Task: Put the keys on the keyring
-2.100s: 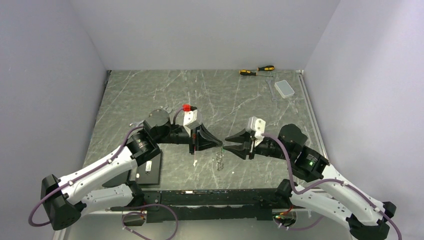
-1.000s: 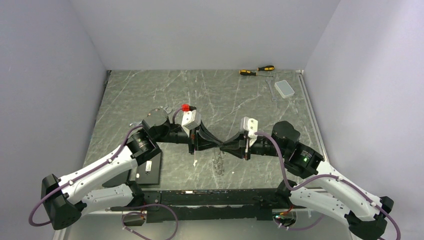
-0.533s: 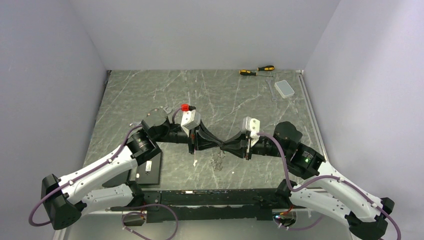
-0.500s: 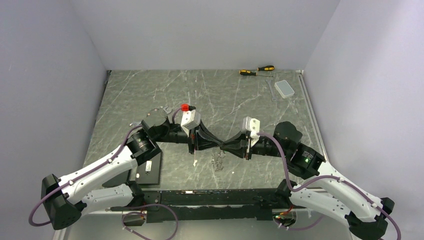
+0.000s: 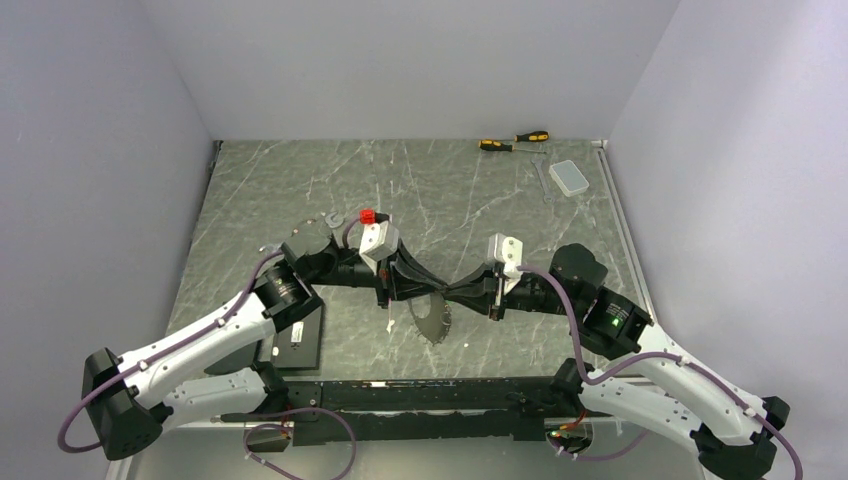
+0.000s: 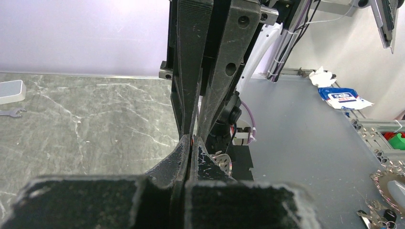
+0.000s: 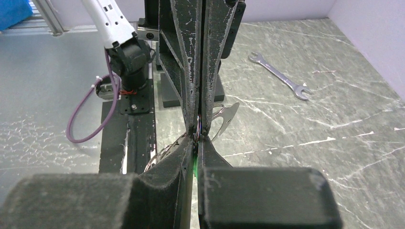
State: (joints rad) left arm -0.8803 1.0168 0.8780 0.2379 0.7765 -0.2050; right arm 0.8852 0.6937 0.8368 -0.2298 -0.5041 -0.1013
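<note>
Starting at the right gripper point(image 7: 197, 143), I see its fingers point(image 7: 179, 164) pressed together on a sliver of green, the key point(image 7: 196, 167). Only that green edge shows; the blade is hidden between the pads. The left gripper point(image 5: 436, 291) meets it tip to tip, its own fingers shut tight as well. The ring point(image 5: 432, 322) hangs just under that junction, clear of the table point(image 5: 300, 190), with its toothed rim pointing down. It looks pinched by its top edge in the left fingers, but the crowded tips cover the contact. I cannot tell whether the key touches the ring. From the wrist views I get only a curved, toothed scrap of the ring beside the tips.

At the lower right of the left wrist view a toothed metal piece point(image 6: 389, 179) is cut off by the edge.

A black box point(image 5: 298, 342) lies under the left arm, partly covered by it. At the far right corner sit two screwdrivers point(image 5: 515, 141), a wrench point(image 5: 543, 182) and a pale box point(image 5: 570, 177). The table is grey-green marble with white veins, walled in by plain pale lilac panels.
</note>
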